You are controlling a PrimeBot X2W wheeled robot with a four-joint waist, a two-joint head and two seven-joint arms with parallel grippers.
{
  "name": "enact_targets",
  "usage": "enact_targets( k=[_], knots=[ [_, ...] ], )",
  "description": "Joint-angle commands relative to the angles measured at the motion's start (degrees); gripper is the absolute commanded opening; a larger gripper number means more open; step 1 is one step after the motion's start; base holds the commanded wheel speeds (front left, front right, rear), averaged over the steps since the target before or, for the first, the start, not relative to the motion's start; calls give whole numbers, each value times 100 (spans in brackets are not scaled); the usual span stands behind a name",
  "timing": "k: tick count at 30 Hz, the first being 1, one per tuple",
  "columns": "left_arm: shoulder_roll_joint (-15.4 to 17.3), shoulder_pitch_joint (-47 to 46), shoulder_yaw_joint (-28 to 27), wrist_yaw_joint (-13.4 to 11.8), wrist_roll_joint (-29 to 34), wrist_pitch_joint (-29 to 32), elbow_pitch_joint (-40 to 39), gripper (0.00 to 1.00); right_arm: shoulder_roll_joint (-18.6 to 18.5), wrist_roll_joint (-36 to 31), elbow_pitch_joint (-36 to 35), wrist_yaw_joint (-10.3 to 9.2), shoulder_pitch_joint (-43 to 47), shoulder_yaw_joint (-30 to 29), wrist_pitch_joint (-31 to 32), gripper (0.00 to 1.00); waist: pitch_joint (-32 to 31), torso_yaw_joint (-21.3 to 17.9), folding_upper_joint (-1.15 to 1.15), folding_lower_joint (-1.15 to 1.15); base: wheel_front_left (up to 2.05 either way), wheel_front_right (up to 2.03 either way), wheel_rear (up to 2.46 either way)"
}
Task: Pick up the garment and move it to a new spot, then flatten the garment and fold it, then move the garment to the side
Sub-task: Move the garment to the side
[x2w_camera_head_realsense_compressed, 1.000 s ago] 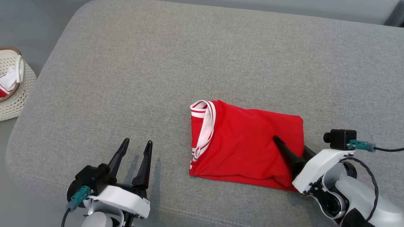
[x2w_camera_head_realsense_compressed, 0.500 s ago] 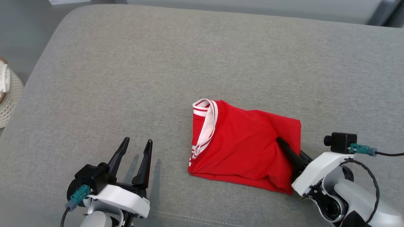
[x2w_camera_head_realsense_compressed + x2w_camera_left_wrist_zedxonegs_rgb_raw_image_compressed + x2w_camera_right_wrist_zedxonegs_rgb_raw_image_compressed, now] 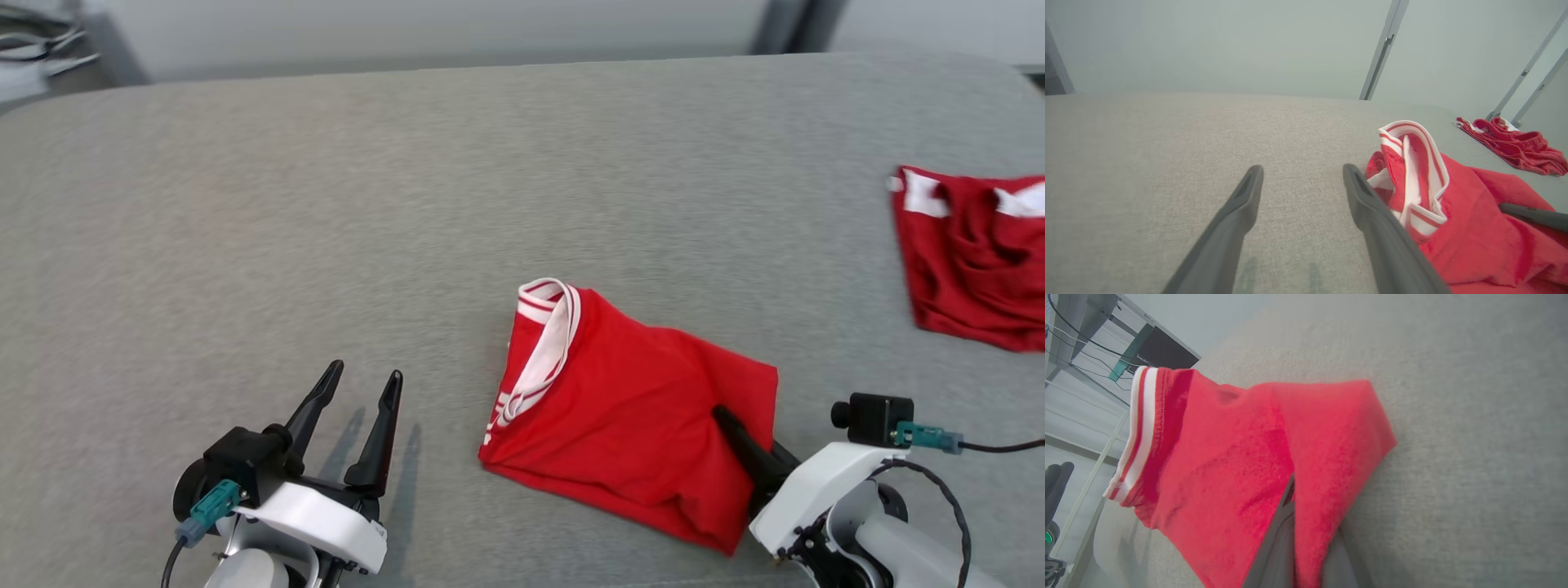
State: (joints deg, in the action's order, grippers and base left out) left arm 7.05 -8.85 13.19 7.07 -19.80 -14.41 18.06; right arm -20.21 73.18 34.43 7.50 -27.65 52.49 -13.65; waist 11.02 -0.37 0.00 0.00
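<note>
Toward the cushion's (image 3: 245, 245) front edge, just clamped right gripper (image 3: 739, 431) onto the folded garment's (image 3: 620, 400) right end, kept left gripper (image 3: 365, 373) spread and empty nearby, likely readied the move aside.

The red garment (image 3: 629, 408), folded into a rough rectangle with white-striped trim at its left end, lies on the grey cushion (image 3: 326, 245), its right edge pinched by the right gripper (image 3: 727, 420).

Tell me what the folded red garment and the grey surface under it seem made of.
Red garment: soft matte knit, probably cotton jersey; it creases and drapes limply, with white-striped trim. Grey surface: woven upholstery, matte, judging by its heathered grain.
</note>
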Motion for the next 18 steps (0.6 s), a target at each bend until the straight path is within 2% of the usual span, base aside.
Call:
enact_targets(
  k=[1, 3, 4, 11, 18],
  knots=[
    [136, -276, -133, 42, -31, -59, -126, 100, -17, 46, -55, -1, 202, 40, -101, 0, -116, -635, 0, 0, 0, 0, 0],
    [162, -269, -114, 42, -37, -59, -124, 100, 19, 45, -62, -1, 255, 57, -110, 0, -137, -890, 0, 0, 0, 0, 0],
    [162, -269, -114, 42, -37, -59, -124, 100, 19, 45, -62, -1, 255, 57, -110, 0, -137, -890, 0, 0, 0, 0, 0],
    [235, -192, -135, 42, -5, -59, -168, 100, 143, 13, -137, -1, 331, 123, -129, 0, -158, -1801, 0, 0, 0, 0, 0],
    [263, -165, -139, 42, 22, -59, -204, 100, 118, -69, -170, -1, 257, 67, -133, 0, -29, -2177, 0, 0, 0, 0, 0]
  ],
)
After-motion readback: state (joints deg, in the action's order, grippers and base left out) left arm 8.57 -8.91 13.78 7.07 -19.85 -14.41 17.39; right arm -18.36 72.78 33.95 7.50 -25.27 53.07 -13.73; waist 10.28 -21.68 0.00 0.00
